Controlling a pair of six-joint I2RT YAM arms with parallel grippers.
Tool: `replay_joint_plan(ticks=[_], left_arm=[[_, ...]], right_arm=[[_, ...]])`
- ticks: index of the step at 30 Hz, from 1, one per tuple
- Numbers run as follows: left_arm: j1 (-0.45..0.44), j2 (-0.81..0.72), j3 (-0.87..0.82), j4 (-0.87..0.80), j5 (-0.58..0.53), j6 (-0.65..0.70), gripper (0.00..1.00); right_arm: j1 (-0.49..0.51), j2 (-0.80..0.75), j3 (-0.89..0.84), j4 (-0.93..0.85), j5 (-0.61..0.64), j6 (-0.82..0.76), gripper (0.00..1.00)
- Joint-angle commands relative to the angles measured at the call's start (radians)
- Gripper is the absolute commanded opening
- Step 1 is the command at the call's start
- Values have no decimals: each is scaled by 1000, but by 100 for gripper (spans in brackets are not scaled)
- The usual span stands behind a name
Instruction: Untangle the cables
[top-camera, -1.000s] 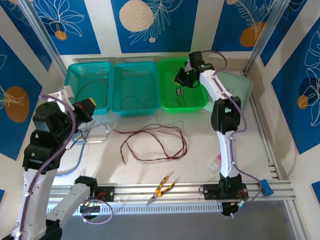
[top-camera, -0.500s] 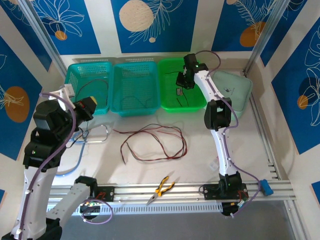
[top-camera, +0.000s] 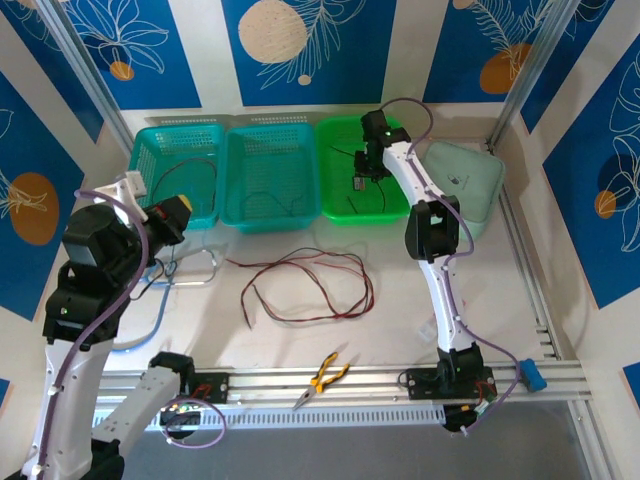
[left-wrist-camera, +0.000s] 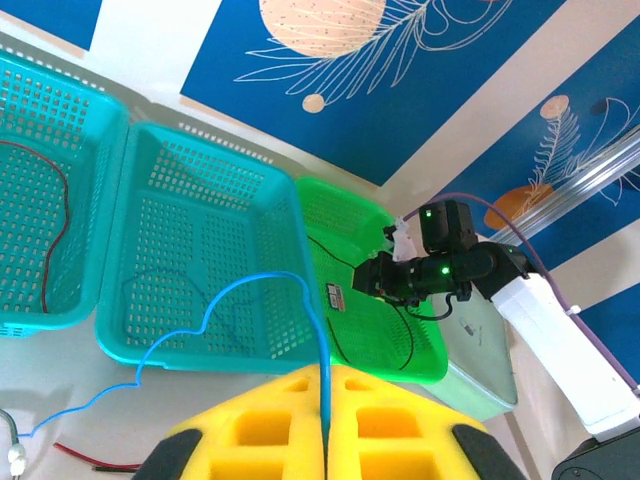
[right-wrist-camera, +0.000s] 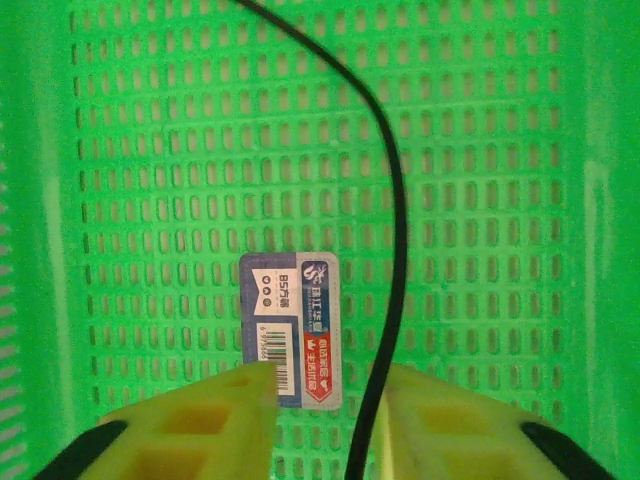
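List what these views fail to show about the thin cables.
- Right wrist view: the thin black cable leaves the bottom edge between the open fingers of the right gripper, so its end is cut off.
- Left wrist view: the thin blue cable has its gripped end hidden inside the shut left gripper.
- Top view: inside the green plastic basket, that black cable has its middle hidden under the right gripper.

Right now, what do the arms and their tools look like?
The left arm and right arm have white links and black joints, with a purple cable along each. The left tool and right tool have yellow recessed fingers with black trim.
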Motion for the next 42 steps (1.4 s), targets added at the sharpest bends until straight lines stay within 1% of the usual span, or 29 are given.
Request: replay_joint_plan(ticks=[1,2,6,11,16,19,23,27,31,35,42], left_arm=[[9,-8,-3,-2,22,-16,0],[9,-6,-1,0,24,-17,0],[10,4,6,5,29,-18,0],[9,9,9,8,35,-18,0],[9,32,15,38,69,-27,0],[9,63,42,60,89,-27,0],[6,119,106,97,108,-27,0],[-15,185,135,231,142,-95,0],[-57,254,210,249,104,-63,0],[-89,308,226,317,69,-43,0],[-138,416,305,371,8,16,0]], right_arm=[[-9,-31,32,-37,-23,-16,39],[-9,-48,18,-30,-31,-18,43],[-7,-98,-3,-32,-20,-20,50],[-7,-170,-6,-51,-9,-34,57],[3,-288,-64,-51,-2,-30,60],[10,-384,-148,-30,-13,-17,60],[24,-531,-306,19,-21,0,61],[35,-688,-497,82,-50,31,61],[37,-817,-646,99,-86,69,61],[34,-942,-787,121,-90,80,61],[-2,-1123,-906,88,-167,125,61]])
